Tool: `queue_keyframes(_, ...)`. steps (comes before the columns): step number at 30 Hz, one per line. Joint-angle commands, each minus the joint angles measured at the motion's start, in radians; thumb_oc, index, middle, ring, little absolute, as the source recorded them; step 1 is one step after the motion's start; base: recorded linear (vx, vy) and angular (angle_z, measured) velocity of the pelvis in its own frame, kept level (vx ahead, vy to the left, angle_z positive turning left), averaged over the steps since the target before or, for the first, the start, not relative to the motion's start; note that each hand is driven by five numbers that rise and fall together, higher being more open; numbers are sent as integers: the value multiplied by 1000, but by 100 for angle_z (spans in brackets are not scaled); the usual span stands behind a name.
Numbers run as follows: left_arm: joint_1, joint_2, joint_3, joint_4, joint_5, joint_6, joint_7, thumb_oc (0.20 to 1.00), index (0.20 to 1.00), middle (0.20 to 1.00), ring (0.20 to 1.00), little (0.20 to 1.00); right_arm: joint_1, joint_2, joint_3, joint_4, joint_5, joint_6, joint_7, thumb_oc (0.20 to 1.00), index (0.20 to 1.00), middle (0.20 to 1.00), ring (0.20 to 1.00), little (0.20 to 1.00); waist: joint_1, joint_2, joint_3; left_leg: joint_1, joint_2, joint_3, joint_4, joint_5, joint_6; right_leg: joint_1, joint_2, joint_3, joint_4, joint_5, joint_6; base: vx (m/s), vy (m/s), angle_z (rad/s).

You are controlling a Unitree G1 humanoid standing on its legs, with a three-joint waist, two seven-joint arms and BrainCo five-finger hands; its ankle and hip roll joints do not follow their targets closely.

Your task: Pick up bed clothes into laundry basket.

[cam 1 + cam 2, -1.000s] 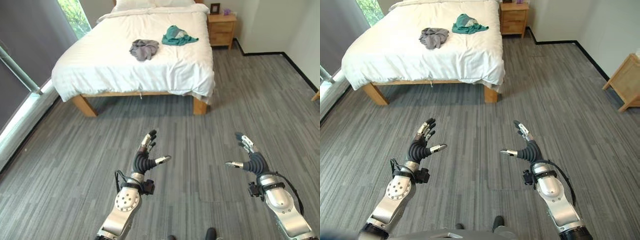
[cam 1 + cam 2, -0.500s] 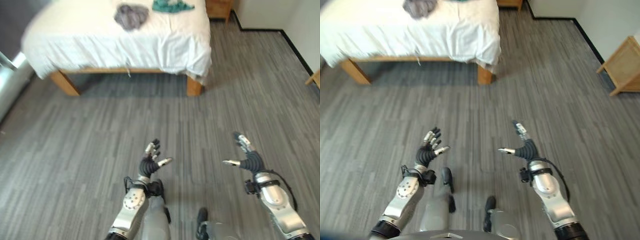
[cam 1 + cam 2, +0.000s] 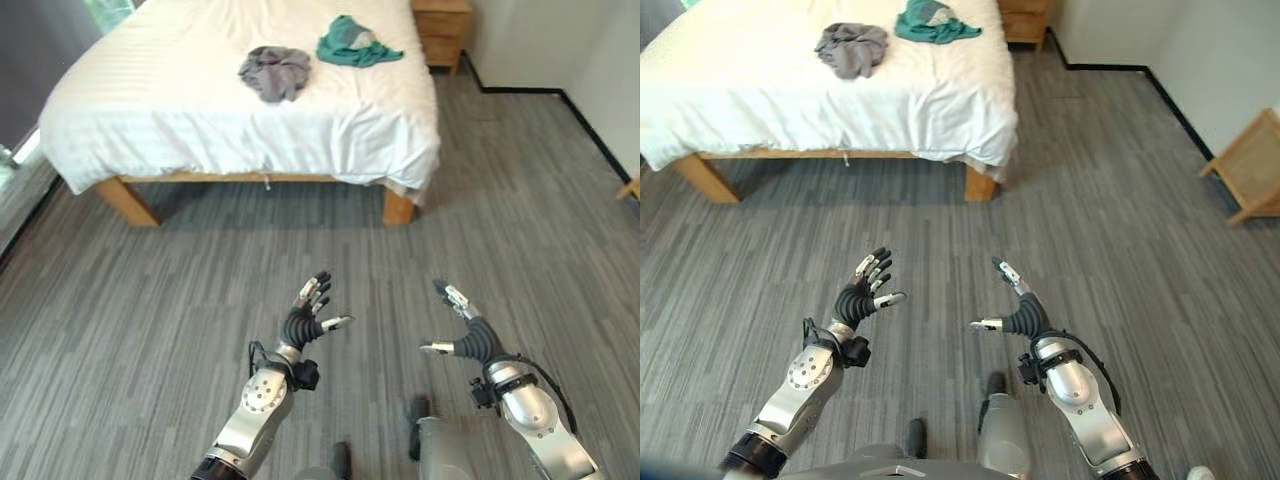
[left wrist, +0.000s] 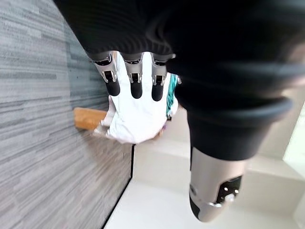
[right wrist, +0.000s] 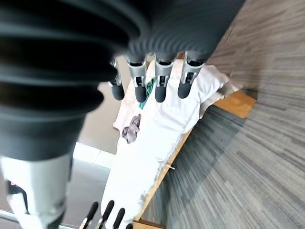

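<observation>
With the head camera tilted back up, the crumpled grey garment (image 3: pixel 274 73) and teal garment (image 3: pixel 355 43) lie untouched on the white-sheeted wooden bed (image 3: pixel 150 130) at the frame's top, while the left hand (image 3: pixel 309 318) and right hand (image 3: pixel 463 331) hover open and empty over the grey plank floor (image 3: pixel 150 330), so picking hasn't begun.

grey garment (image 3: pixel 274 72), teal garment (image 3: pixel 355 41), white bed (image 3: pixel 160 120)

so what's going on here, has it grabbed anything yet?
Not yet. The robot stands on the grey floor short of the bed, with both the left hand and the right hand raised, open and holding nothing. Two garments lie on the white bedding: a grey garment and a teal garment beyond it, toward the wooden nightstand. Neither has been touched.
</observation>
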Motion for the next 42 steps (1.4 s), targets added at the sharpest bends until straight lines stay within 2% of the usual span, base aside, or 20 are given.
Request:
queue_keyframes(1,-17,-17,45,-51,20,-62,-14,1000,1000,1000,1000,1000,-50,0,-45,-24,-20,-23,-25,1000,1000,1000,1000,1000,-37,22,0,74,103,98,3,-113,-120,-7,-15,-91,-4,63,61,306,-77,16)
queue_keyframes(5,-6,-48,43,-32,27,-61,-20,1000,1000,1000,1000,1000,-18,-1,-63,-35,-36,-23,-19,1000,1000,1000,1000,1000,-60,10,-31,189,112,56,3,-200,-124,51,-14,-63,-4,116,41,617,-168,38)
queue_keyframes(8,-4,-64,40,-28,27,-62,-20,1000,1000,1000,1000,1000,-12,-17,-72,-29,-30,-25,-20,1000,1000,1000,1000,1000,-62,39,-43,219,162,59,51,-133,-160,108,13,-85,-4,115,21,364,-168,62)
queue_keyframes(10,-15,-71,36,-30,4,-60,-13,1000,1000,1000,1000,1000,-21,-31,-76,-27,-17,-24,-30,1000,1000,1000,1000,1000,-60,44,-26,96,214,53,325,5,-213,182,31,-104,-4,83,-24,270,-254,30)
queue_keyframes(11,-14,-64,31,-55,-6,-62,-22,1000,1000,1000,1000,1000,-34,-46,-86,-48,9,-33,-38,1000,1000,1000,1000,1000,-42,20,6,-30,205,44,591,114,-228,247,37,-118,-4,49,-67,374,-365,16)
queue_keyframes(13,-21,-63,33,-61,-5,-65,-12,1000,1000,1000,1000,1000,-66,-62,-92,-46,5,-30,-54,1000,1000,1000,1000,1000,-20,-20,31,-139,204,91,727,103,-208,299,28,-112,-4,11,-86,351,-290,-24)
queue_keyframes(16,-26,-68,37,-66,-17,-59,-8,1000,1000,1000,1000,1000,-99,-73,-97,-41,-23,-18,-76,1000,1000,1000,1000,1000,17,-17,40,-234,261,197,594,40,-181,362,39,-104,-4,-52,-73,367,-30,-31)
queue_keyframes(18,-21,-70,35,-67,-16,-62,-11,1000,1000,1000,1000,1000,-98,-74,-102,-46,-27,-20,-77,1000,1000,1000,1000,1000,30,-24,35,-248,237,219,520,37,-165,371,34,-89,-4,-60,-67,357,85,-30)
queue_keyframes(19,-11,-71,31,-67,-19,-62,-16,1000,1000,1000,1000,1000,-98,-77,-110,-45,-38,-24,-83,1000,1000,1000,1000,1000,45,4,21,-278,220,254,284,63,-158,405,63,-81,-4,-104,-50,521,174,-48)
queue_keyframes(20,-2,-74,25,-65,-19,-60,-16,1000,1000,1000,1000,1000,-96,-80,-113,-42,-47,-25,-88,1000,1000,1000,1000,1000,60,17,9,-273,215,272,137,147,-161,424,75,-73,-4,-127,-46,510,167,-62)
queue_keyframes(22,12,-77,16,-55,-38,-53,-17,1000,1000,1000,1000,1000,-103,-82,-132,-35,-91,-14,-126,1000,1000,1000,1000,1000,88,21,5,-346,231,323,3,194,-166,507,92,-65,-4,-184,-48,533,96,-51)
queue_keyframes(29,49,-67,10,-76,-44,-33,-12,1000,1000,1000,1000,1000,-121,-77,-186,-51,-285,45,-229,1000,1000,1000,1000,1000,111,6,-45,-316,222,366,3,251,-129,622,113,-32,0,-207,-56,419,87,-11)
queue_keyframes(30,37,-52,5,-68,-36,-27,8,1000,1000,1000,1000,1000,-178,-94,-223,-78,-390,82,-295,1000,1000,1000,1000,1000,120,-20,-50,-267,198,391,3,211,-99,597,95,-54,170,-200,-8,534,206,2)
queue_keyframes(31,21,-25,-10,-64,-12,-31,19,1000,1000,1000,1000,1000,-267,-113,-254,-105,-437,97,-333,1000,1000,1000,1000,1000,108,-16,-33,-207,184,386,3,173,-78,473,48,-71,413,-99,63,384,193,9)
queue_keyframes(34,3,-11,-14,-59,-1,-30,22,1000,1000,1000,1000,1000,-331,-131,-275,-101,-435,107,-361,1000,1000,1000,1000,1000,100,-7,-26,-188,190,377,3,159,-71,384,39,-62,535,-52,80,230,99,13)
queue_keyframes(35,-3,13,-13,-52,14,-29,13,1000,1000,1000,1000,1000,-410,-195,-284,-92,-459,122,-359,1000,1000,1000,1000,1000,99,-1,-23,-150,192,362,3,129,-72,320,-14,-98,589,-28,80,155,25,77)
queue_keyframes(36,-5,11,-11,-52,14,-29,12,1000,1000,1000,1000,1000,-416,-198,-282,-88,-458,123,-358,1000,1000,1000,1000,1000,94,0,-21,-152,190,359,3,128,-72,319,-16,-101,592,-30,80,266,9,94)
queue_keyframes(38,-1,33,-1,-51,-9,-25,-15,1000,1000,1000,1000,1000,-523,-293,-281,-10,-449,149,-370,1000,1000,1000,1000,1000,101,-8,-21,-130,180,320,3,96,-91,267,-71,-157,436,-83,35,418,-111,112)
queue_keyframes(39,19,41,6,-43,-25,-29,-39,1000,1000,1000,1000,1000,-579,-353,-245,103,-438,166,-376,1000,1000,1000,1000,1000,99,-27,-27,-109,158,285,3,63,-104,273,-48,-154,248,-103,19,668,-205,82)
queue_keyframes(42,31,45,36,-2,-31,-31,-62,1000,1000,1000,1000,1000,-611,-456,-226,313,-402,211,-380,1000,1000,1000,1000,1000,81,-50,-28,-78,136,200,3,20,-121,223,14,-25,13,-11,30,371,-122,83)
